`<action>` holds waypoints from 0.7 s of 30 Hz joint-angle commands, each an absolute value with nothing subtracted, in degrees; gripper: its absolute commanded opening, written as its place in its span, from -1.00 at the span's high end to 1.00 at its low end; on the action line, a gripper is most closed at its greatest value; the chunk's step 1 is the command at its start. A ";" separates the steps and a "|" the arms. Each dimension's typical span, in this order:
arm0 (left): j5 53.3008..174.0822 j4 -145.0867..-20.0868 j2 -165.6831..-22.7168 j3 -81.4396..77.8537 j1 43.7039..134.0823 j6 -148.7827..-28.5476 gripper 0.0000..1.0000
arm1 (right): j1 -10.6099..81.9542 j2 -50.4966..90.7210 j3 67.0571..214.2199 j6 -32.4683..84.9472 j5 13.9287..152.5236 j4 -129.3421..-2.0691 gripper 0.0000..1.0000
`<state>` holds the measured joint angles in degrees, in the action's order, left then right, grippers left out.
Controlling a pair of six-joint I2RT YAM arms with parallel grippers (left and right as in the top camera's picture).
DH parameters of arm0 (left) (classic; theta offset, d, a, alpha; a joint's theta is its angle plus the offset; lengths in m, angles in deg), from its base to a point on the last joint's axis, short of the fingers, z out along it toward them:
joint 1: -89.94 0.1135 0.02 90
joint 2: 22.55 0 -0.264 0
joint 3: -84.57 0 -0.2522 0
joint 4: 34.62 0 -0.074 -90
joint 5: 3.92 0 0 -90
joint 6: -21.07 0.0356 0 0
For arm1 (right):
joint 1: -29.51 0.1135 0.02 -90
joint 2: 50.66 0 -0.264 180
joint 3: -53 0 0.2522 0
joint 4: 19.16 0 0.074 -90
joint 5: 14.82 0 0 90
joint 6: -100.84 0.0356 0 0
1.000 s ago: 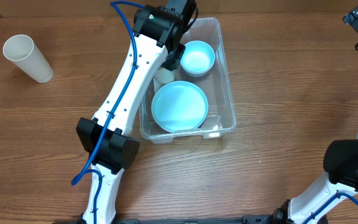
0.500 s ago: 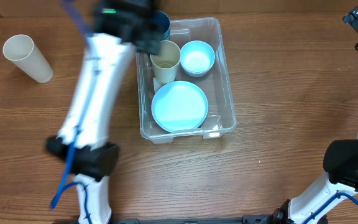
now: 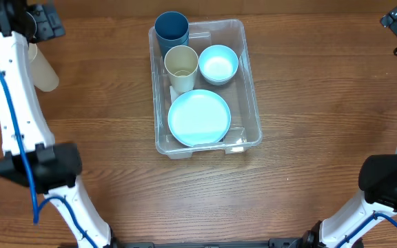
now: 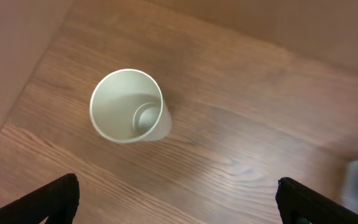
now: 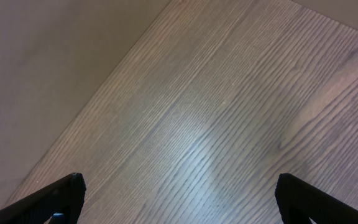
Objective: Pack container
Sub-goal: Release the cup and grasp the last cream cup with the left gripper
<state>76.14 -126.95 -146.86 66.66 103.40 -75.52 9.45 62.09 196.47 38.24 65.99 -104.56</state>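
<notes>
Left arm (image 3: 12, 103) reaching far left, jaws wide apart, right arm (image 3: 390, 180) at right edge, jaws wide apart.

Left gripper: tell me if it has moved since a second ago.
Yes. The left gripper swung left, from over the container's far end to above the white cup.

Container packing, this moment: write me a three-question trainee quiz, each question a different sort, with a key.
1. True or false: the white cup stands upright on the table, outside the container.
2. Which item fills the container's lower end in the overhead view? A bowl, B plate, C cream cup.
3. Fill in: the left claw is ___ (open or shut).
Key: 1 true; 2 B; 3 open.
</notes>
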 commanded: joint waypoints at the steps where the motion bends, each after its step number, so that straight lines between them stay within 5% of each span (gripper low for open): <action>1: 77.15 -124.76 -152.74 66.58 104.36 -68.76 -1.00 | 9.56 61.10 197.35 38.50 65.77 -104.40 -1.00; 15: 80.62 -120.52 -163.69 66.58 108.49 -63.13 -0.99 | 9.56 61.10 197.35 38.50 65.77 -104.40 -1.00; 17: 83.11 -120.56 -164.46 66.58 109.41 -63.13 -0.61 | 9.56 61.10 197.35 38.50 65.77 -104.40 -1.00; 21: 87.11 -121.09 -164.96 66.51 110.80 -64.92 0.85 | 9.56 61.10 197.35 38.50 65.77 -104.40 -1.00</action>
